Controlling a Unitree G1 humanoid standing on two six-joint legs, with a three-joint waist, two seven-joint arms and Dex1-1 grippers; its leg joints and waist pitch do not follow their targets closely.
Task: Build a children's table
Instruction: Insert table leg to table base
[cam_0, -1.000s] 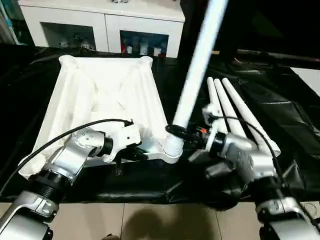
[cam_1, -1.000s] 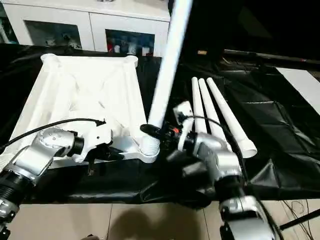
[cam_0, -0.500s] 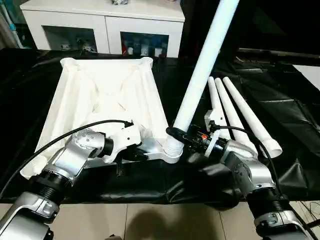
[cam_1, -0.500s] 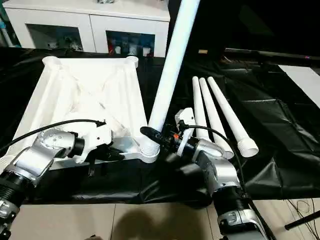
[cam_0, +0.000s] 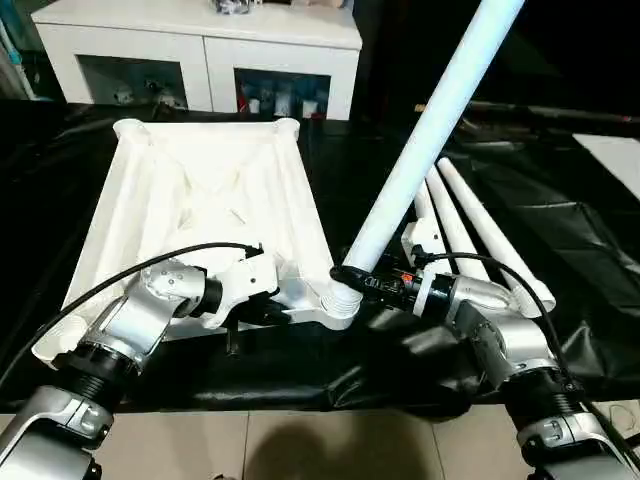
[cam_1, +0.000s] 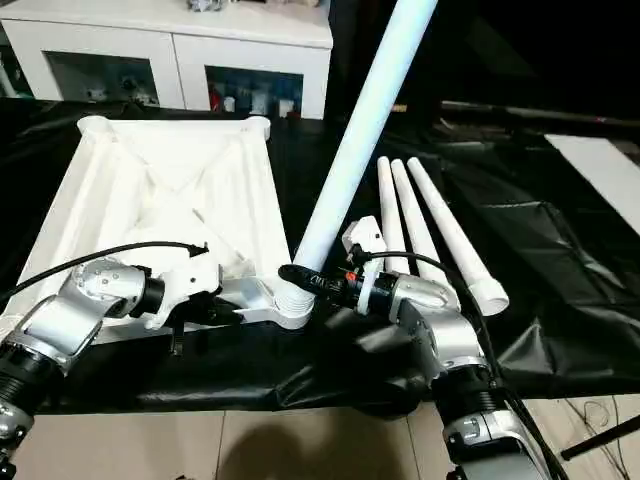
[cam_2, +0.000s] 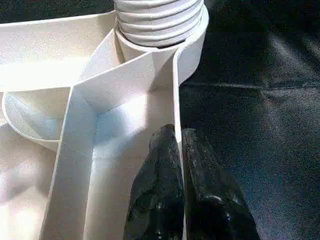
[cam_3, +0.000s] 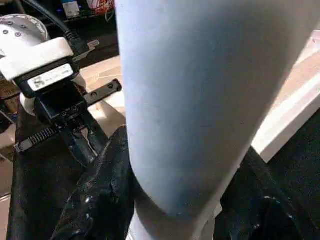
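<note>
The white tabletop (cam_0: 200, 200) lies underside up on a black sheet, ribs showing. One white leg (cam_0: 420, 140) stands with its threaded end (cam_2: 160, 20) in the near right corner socket (cam_0: 340, 305), leaning up and to the right. My right gripper (cam_0: 355, 278) is shut on this leg just above the threads, its black fingers (cam_3: 100, 195) wrapped around the tube (cam_3: 200, 90). My left gripper (cam_2: 179, 137) is shut on the tabletop's near rim wall, a short way left of that socket (cam_1: 290, 300).
Three more white legs (cam_0: 470, 220) lie side by side on the black sheet (cam_0: 560, 180) right of the tabletop. A white glass-door cabinet (cam_0: 200, 50) stands behind. Tan floor (cam_0: 300, 450) runs along the sheet's near edge.
The held leg has tipped further to the right while its base stays in the corner socket. My right forearm has stayed at about the same height. The left gripper keeps its hold.
</note>
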